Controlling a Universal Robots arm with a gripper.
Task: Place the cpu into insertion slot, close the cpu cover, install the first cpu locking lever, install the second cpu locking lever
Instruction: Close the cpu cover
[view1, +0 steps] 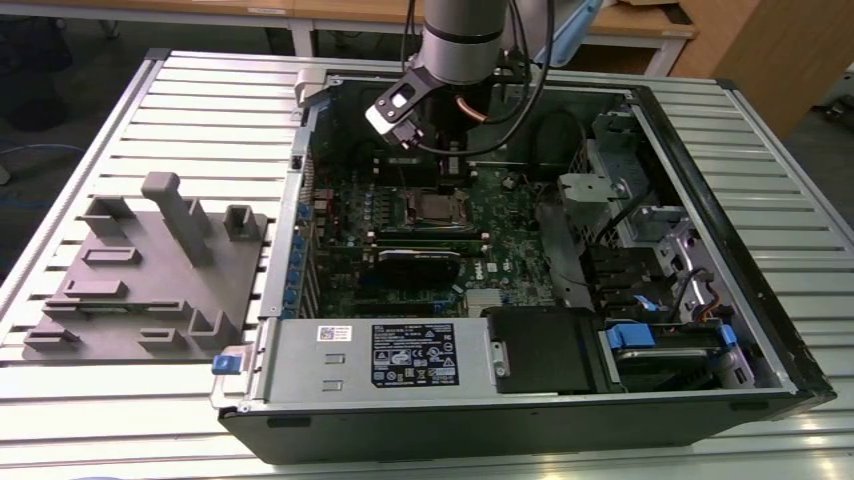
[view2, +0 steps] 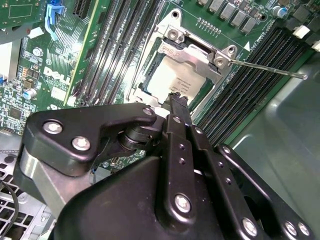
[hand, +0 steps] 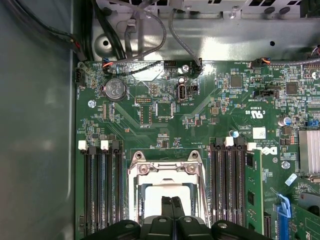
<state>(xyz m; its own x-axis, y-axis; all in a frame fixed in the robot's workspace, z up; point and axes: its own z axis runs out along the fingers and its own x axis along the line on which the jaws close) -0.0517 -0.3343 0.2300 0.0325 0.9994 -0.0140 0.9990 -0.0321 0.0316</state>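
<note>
The cpu lies in the insertion slot on the green board, its silver top showing in both wrist views. The cpu cover is a silvery frame that appears lowered over the chip, which shows through its window. One thin locking lever sticks out free beside the socket, over the memory slots. My gripper is shut with nothing between its fingers. Its tips are right over the cpu's edge; I cannot tell if they touch.
Black memory slots flank the socket on both sides. The open computer case stands on a slatted table. Cables run along the case wall beyond the board. A grey fixture block stands on the exterior view's left.
</note>
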